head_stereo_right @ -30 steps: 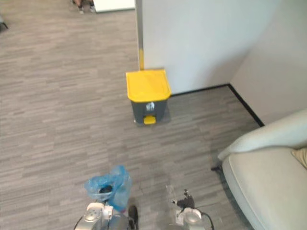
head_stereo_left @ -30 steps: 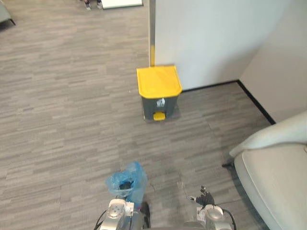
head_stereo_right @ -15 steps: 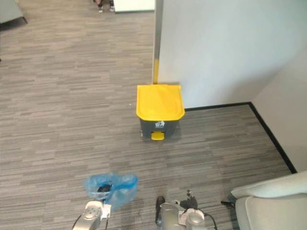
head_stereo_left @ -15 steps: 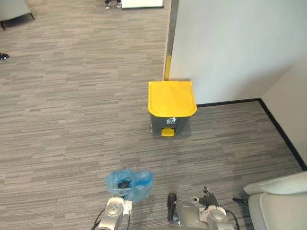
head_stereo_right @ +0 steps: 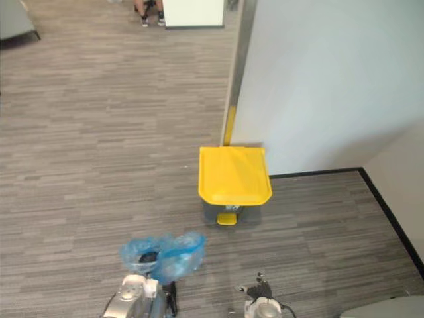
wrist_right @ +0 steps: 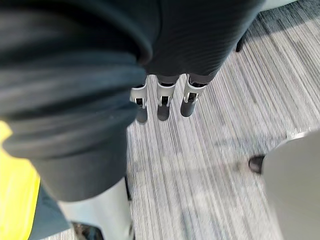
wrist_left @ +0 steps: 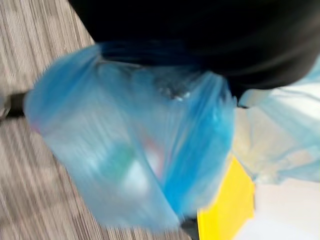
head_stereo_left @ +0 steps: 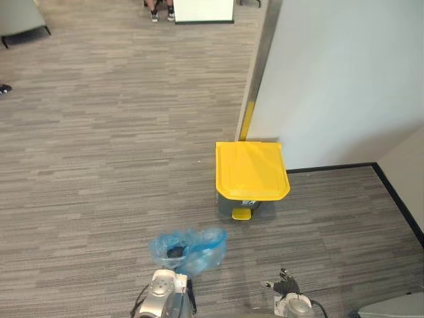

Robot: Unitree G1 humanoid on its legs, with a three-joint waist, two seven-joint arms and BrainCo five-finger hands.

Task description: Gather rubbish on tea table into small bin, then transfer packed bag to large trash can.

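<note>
Bag: blue see-through plastic bag (head_stereo_left: 190,245), packed, crumpled and bulging.
Bag contents: the pale shapes inside are too blurred to name.
Bag place: near, left of centre, apart from the can.
Can: large dark grey trash can (head_stereo_left: 252,179), flat yellow lid (head_stereo_right: 234,173) shut, yellow pedal (head_stereo_left: 241,213) low on its near face.
Can place: upright on the grey floor (head_stereo_left: 99,165), farther off and right of the bag, its back close to the white wall (head_stereo_left: 344,79).

Bag (head_stereo_left: 190,244) before bin (head_stereo_left: 252,171), beside wall (head_stereo_left: 344,79)

Bright, even light, faint soft shadow around the yellow-lidded bin (head_stereo_left: 252,169).
</note>
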